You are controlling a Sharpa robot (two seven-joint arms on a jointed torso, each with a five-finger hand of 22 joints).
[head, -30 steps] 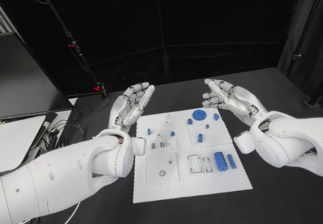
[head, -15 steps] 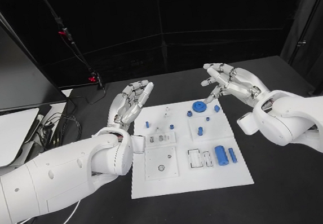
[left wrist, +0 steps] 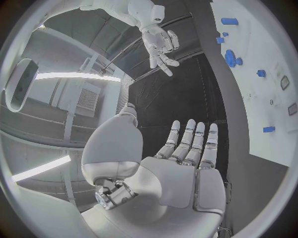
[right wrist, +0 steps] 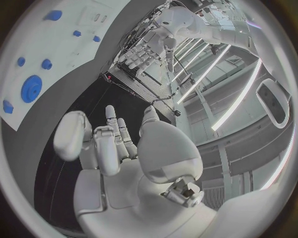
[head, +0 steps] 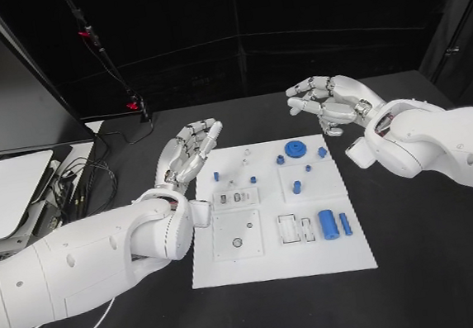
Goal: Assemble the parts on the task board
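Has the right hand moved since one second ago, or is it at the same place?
Yes. Measured against the task board, the right hand has moved away from the board's far right corner, toward the table's far edge, fingers more curled.

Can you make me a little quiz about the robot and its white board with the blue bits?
1. True or false: the left hand is holding a blue part.
2. Which hand has its fingers curled in more: A) left, B) right?
3. Fill in: the round blue gear lies at the ___ end of the task board, seen from the robot.

Key: 1. False, it holds nothing and its fingers are stretched out. 2. B. 3. Far.
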